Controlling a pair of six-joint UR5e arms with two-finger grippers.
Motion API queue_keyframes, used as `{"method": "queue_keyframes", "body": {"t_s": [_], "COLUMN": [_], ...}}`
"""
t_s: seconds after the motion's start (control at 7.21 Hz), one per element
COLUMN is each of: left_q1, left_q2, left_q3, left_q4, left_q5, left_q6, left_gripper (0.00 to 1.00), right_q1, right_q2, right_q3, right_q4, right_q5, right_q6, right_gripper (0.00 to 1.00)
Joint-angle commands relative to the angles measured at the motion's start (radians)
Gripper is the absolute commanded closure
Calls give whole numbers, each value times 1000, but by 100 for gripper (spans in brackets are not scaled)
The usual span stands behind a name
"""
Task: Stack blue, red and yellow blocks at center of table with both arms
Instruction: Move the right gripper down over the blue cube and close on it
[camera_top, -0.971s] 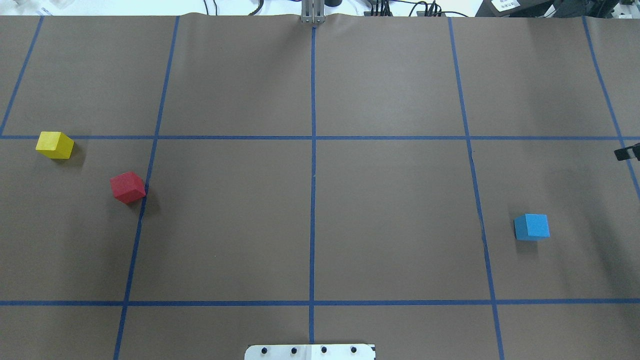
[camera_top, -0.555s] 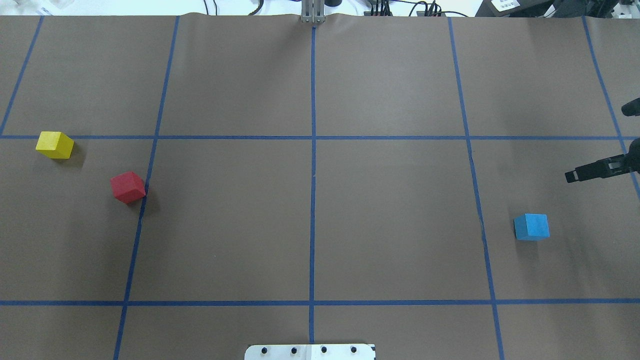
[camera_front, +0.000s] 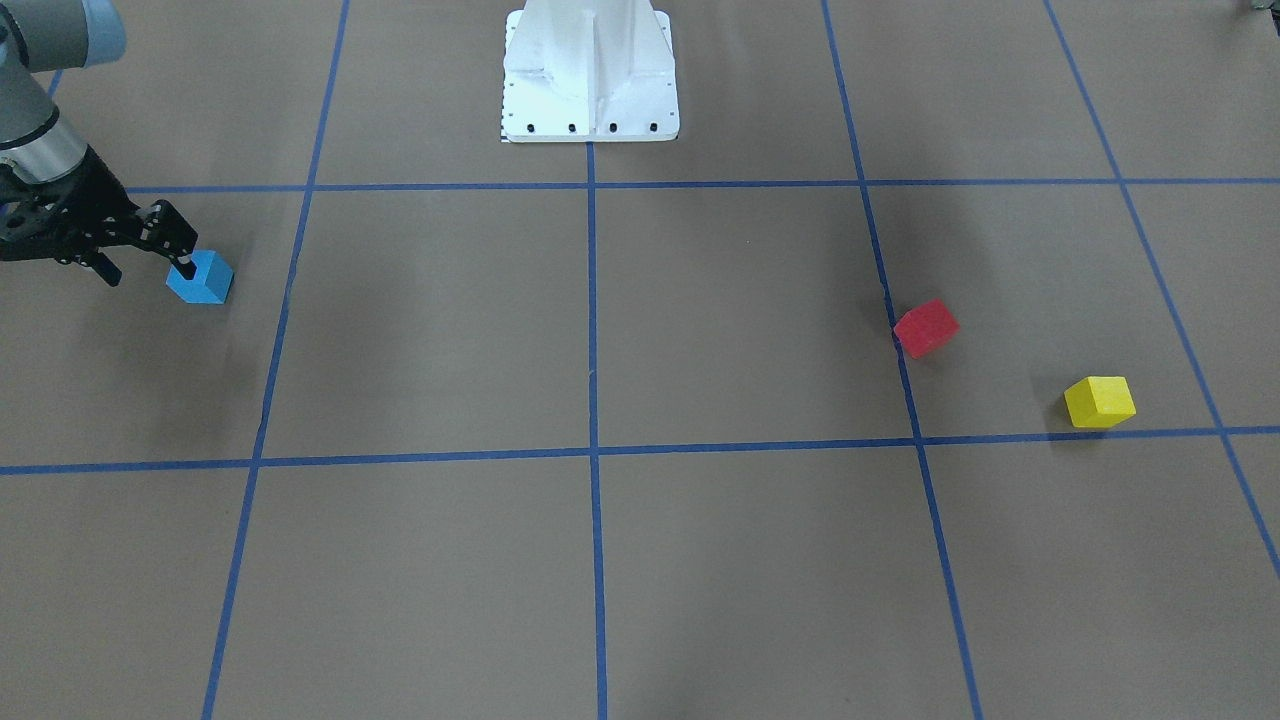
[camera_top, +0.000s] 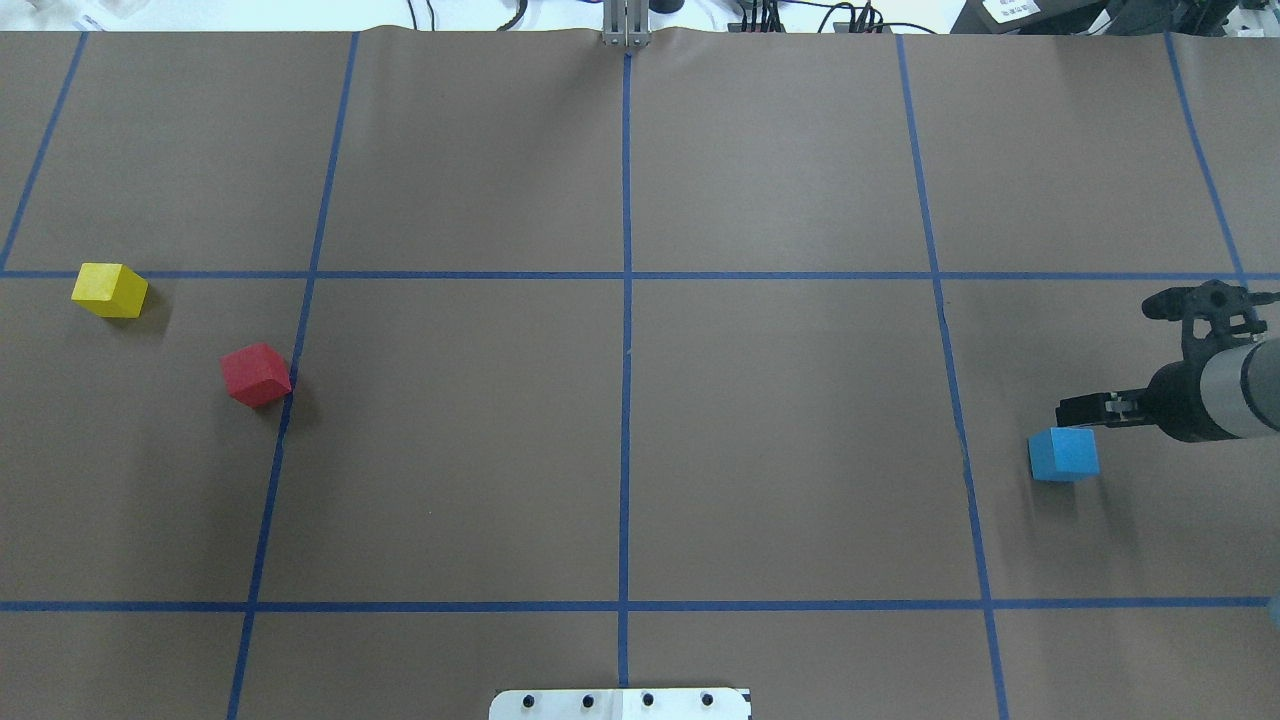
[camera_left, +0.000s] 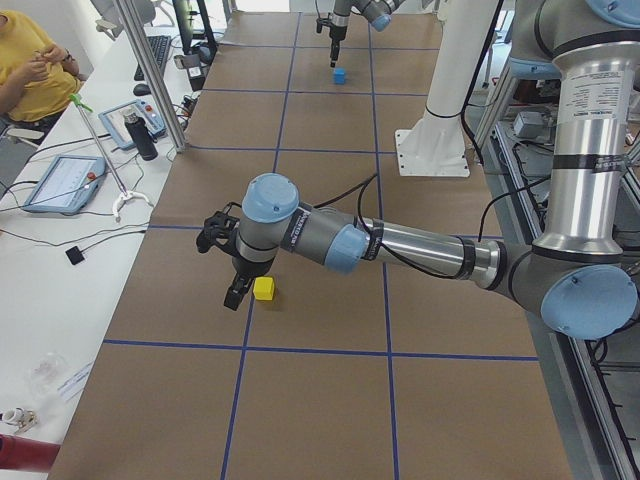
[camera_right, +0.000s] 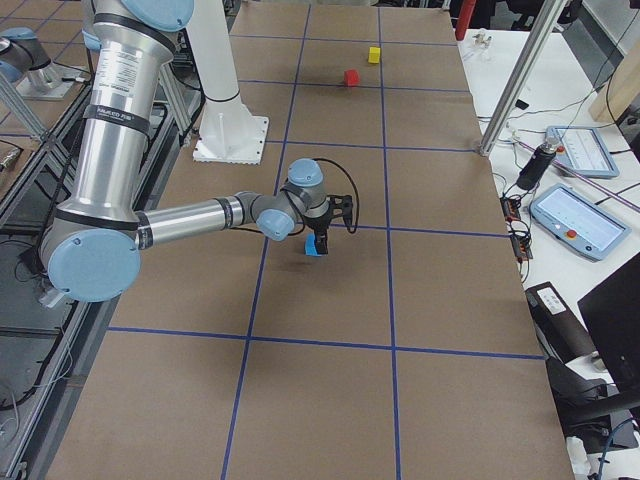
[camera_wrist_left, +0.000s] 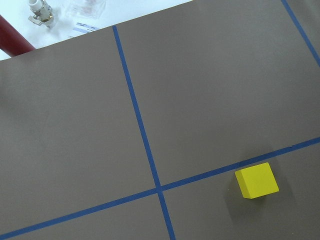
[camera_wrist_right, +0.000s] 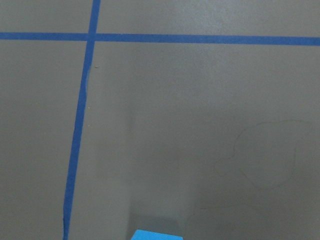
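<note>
The blue block (camera_top: 1063, 454) lies at the table's right side, also in the front view (camera_front: 201, 278) and at the bottom edge of the right wrist view (camera_wrist_right: 156, 235). My right gripper (camera_top: 1115, 358) is open and hovers just beyond and to the right of it, one fingertip (camera_front: 184, 266) close above the block's edge. The red block (camera_top: 256, 374) and the yellow block (camera_top: 110, 290) lie at the left. My left gripper (camera_left: 230, 262) shows only in the exterior left view, beside the yellow block (camera_left: 263, 289); it is open. The left wrist view shows the yellow block (camera_wrist_left: 256, 180).
Blue tape lines grid the brown table (camera_top: 780, 440). The white robot base (camera_front: 590, 70) stands at the near edge's middle. Beyond the far edge are a desk with tablets (camera_left: 65, 182), a metal post (camera_left: 150, 75) and a seated person (camera_left: 30, 60).
My right arm has come in from the right edge and moved toward the blue block, fingers spread. The blocks have not moved.
</note>
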Motion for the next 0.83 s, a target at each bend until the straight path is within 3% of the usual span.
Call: {"method": "queue_keyframes", "body": {"t_s": [0.0, 0.28, 0.56, 0.69], "left_q1": [0, 0, 0, 0], "left_q2": [5, 5, 5, 4], "left_q3": [-7, -8, -7, -5], "left_q4": [-2, -2, -2, -2], "left_q5": [-2, -2, 0, 0], "left_q6": [0, 0, 0, 0], "left_gripper": [0, 0, 0, 0], "right_q1": [-97, -128, -147, -147], "right_q2": [-21, -21, -18, -12], "right_q3": [-6, -6, -6, -4], "right_q4": [2, 2, 0, 0], "right_q5": [-95, -106, -120, -120], "right_q6": [42, 42, 42, 36], "right_gripper": [4, 5, 99, 100]}}
